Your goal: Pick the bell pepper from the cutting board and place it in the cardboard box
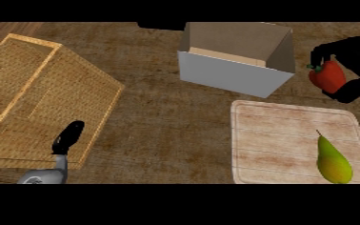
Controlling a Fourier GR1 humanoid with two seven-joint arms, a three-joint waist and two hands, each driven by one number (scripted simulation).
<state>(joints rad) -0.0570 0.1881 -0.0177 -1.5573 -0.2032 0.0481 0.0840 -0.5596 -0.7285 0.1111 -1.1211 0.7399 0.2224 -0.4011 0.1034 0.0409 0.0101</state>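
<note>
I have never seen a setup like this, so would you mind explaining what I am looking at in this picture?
This is a humanoid robot's view from its head, looking steeply down at a wooden counter. Its right hand, black, is curled round a red bell pepper, held beside an open cardboard box. Its left hand rests open at the lower left, over a wicker basket. Below the pepper lies a cutting board with a pear on it.

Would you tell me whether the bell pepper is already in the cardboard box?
Not yet: the right hand holds the bell pepper beside the cardboard box.
</note>
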